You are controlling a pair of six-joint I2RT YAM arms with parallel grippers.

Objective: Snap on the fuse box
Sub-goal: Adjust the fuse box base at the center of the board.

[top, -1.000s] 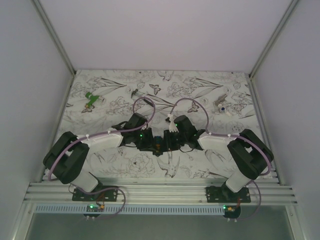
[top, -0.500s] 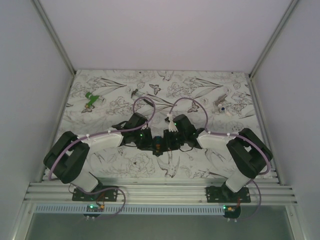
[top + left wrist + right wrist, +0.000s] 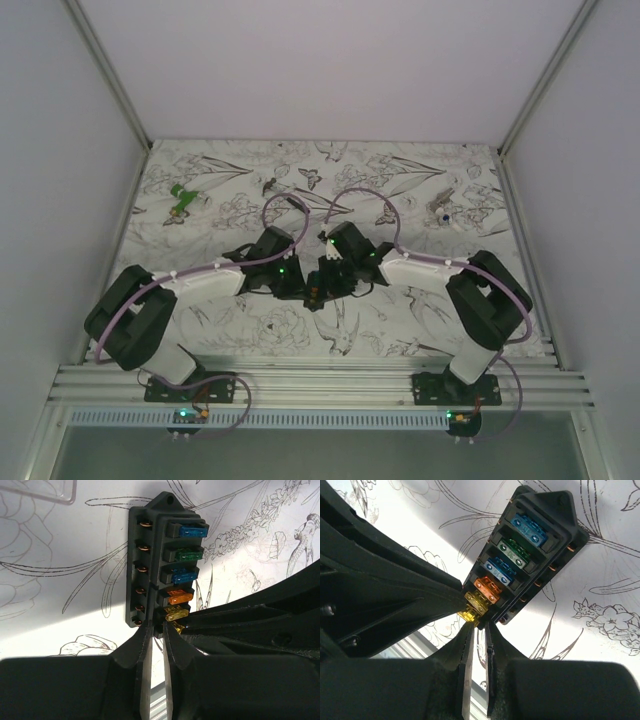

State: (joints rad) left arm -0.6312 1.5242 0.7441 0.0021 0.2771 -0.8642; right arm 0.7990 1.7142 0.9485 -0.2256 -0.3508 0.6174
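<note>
The fuse box [image 3: 313, 288] is a black rectangular box, held above the patterned table between both arms at the middle. In the left wrist view the fuse box [image 3: 165, 560] shows a row of blue, green, orange and yellow fuses. My left gripper [image 3: 156, 627] is shut on the box's near end, with a narrow slit between its fingers. In the right wrist view the fuse box [image 3: 525, 550] tilts up to the right, and my right gripper [image 3: 480, 625] pinches the same yellow-fuse end. Each gripper's black body shows in the other's wrist view.
A small green piece [image 3: 182, 199] lies at the far left of the table. A thin dark tool [image 3: 270, 186] lies at the back centre, and a small greyish part with a blue speck [image 3: 443, 210] at the back right. A clear plastic edge [image 3: 50, 495] shows on the table.
The right arm has shifted slightly left, its gripper still beside the left one over the box. Both pairs of fingers have narrowed onto the box's end.
</note>
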